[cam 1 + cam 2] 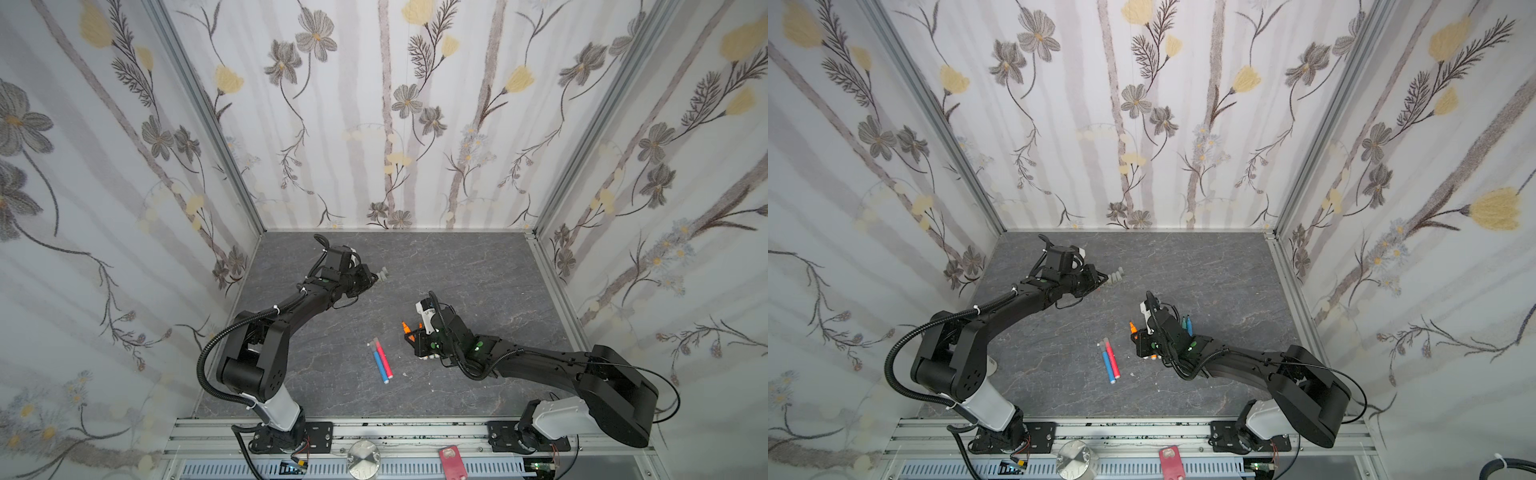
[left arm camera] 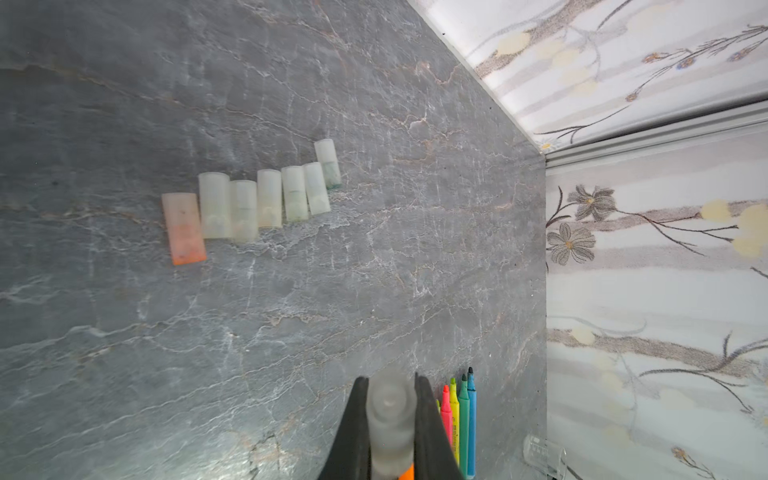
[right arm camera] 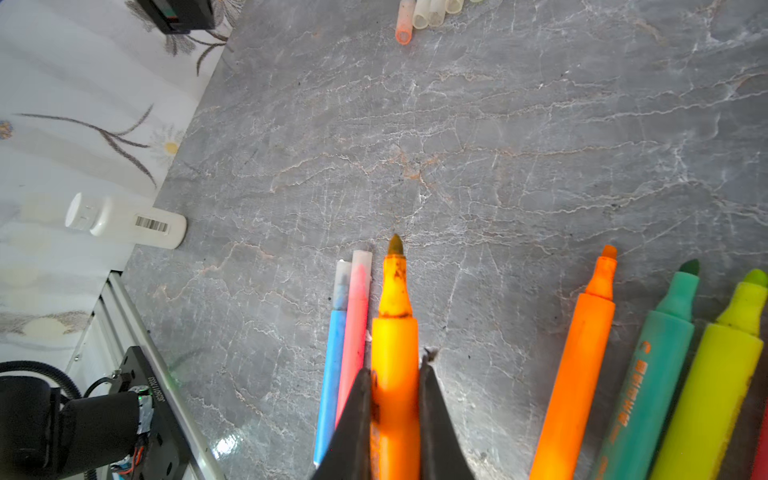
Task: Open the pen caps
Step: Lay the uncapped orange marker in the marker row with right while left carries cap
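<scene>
Left gripper (image 2: 390,379) pinching pen cap (image 2: 390,419), right gripper (image 3: 395,365) pinching orange pen (image 3: 395,332), barcode (image 3: 151,224) on bottle (image 3: 112,216)

The left arm (image 1: 266,328) and right arm (image 1: 557,361) are matte black, built of boxy links with rounded joint housings. Each has a pale grey-white lowest segment above a black base plate (image 1: 318,432) dotted with screws. A ribbed black conduit (image 1: 203,365) loops along the left arm, held by white cable ties; thinner black cables trail along the right. Small green lights glow near the right wrist. The left claw (image 2: 390,378) and right claw (image 3: 395,365) have black fingers tapering to wedges.
</scene>
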Controlling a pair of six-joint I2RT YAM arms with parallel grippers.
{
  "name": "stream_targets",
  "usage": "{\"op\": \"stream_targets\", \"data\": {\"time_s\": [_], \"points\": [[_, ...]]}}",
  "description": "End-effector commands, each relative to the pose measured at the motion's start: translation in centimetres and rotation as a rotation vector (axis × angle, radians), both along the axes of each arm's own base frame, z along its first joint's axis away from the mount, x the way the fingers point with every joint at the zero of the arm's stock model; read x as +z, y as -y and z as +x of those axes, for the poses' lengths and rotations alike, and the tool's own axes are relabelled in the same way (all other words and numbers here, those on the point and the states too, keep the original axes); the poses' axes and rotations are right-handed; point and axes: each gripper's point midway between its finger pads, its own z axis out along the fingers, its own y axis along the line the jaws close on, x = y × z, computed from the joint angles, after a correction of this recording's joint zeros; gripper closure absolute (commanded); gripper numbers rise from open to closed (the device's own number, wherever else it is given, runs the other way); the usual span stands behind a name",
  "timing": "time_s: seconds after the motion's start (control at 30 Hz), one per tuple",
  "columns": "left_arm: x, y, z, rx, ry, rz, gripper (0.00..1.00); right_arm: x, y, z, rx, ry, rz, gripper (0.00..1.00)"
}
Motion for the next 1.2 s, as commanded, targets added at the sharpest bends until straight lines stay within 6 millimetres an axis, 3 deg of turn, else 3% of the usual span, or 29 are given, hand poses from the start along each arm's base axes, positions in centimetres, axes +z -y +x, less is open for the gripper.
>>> {"op": "stream_targets", "data": {"time_s": [0.0,0.23,0.37,0.43,0.7,1.17], "points": [[-0.1,-2.2,-0.2,0.021,0.018,0.029,1.00,-0.9,0.6,0.8,-0.075,-0.007,-0.059,1.00],[-0.8,-6.9,-2.0,0.081,0.005,0.058,1.00,-2.4,0.5,1.8,-0.171,-0.006,-0.203,1.00],[-1.2,-8.4,-3.0,0.098,-0.003,0.052,1.00,-3.2,1.3,2.3,-0.232,-0.015,-0.279,0.99],[-1.3,-9.0,-3.4,0.107,-0.006,0.053,1.00,-4.5,1.7,2.5,-0.253,-0.021,-0.339,0.97],[-2.1,-10.0,-4.2,0.119,-0.016,0.043,1.00,-5.6,2.2,3.2,-0.279,-0.013,-0.426,0.97],[-2.1,-10.4,-3.9,0.125,-0.010,0.034,1.00,-7.2,2.1,3.7,-0.279,-0.036,-0.518,0.89]]}}
